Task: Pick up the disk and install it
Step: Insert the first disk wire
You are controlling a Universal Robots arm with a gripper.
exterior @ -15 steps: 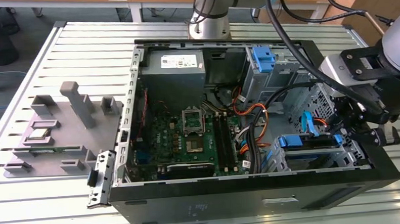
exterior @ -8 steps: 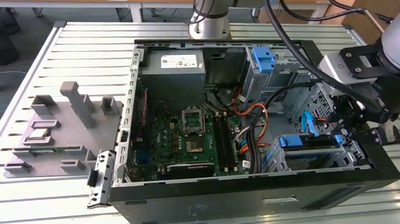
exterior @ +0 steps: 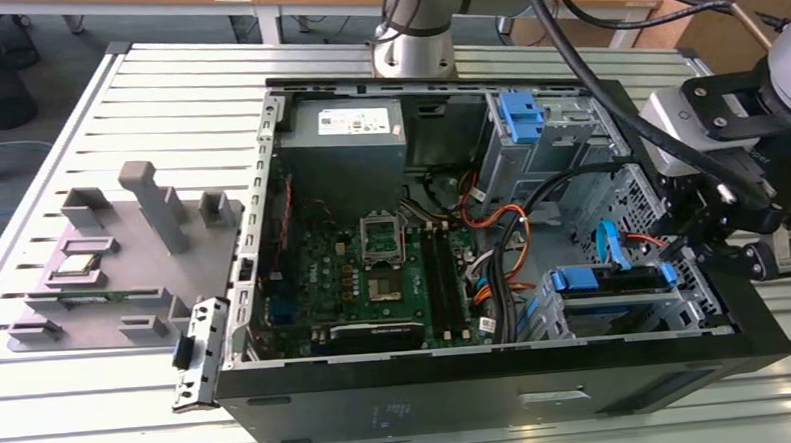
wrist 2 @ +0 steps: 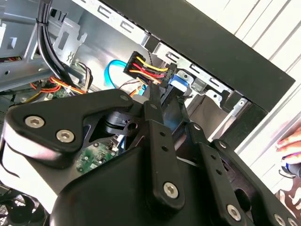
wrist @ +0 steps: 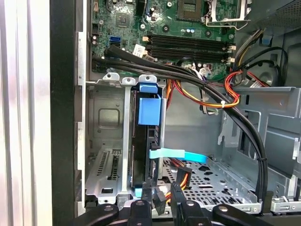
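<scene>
The disk (exterior: 612, 278) stands on edge in the drive cage at the open computer case's corner on the exterior view's right, blue rails along its edges. In the first wrist view the disk (wrist: 141, 155) shows as a dark narrow edge with a blue rail tab (wrist: 149, 110) and a light-blue flat cable (wrist: 174, 154) reaching it. My gripper (exterior: 700, 258) hangs over the case wall at the disk's outer end. In both wrist views the gripper (wrist: 162, 195) (wrist 2: 168, 106) sits right by a black connector (wrist 2: 143, 70) with red and yellow wires, the disk's blue rail (wrist 2: 178, 82) just beyond.
The case (exterior: 510, 402) lies open on a slatted metal table. Inside are the motherboard (exterior: 370, 253), a grey power-supply box (exterior: 343, 134), a lighter-blue bracket (exterior: 518, 116) and thick black cables (wrist: 188, 75). A grey fixture (exterior: 117, 254) stands at the exterior view's left. A person's hand (wrist 2: 291, 141) is beyond the case wall.
</scene>
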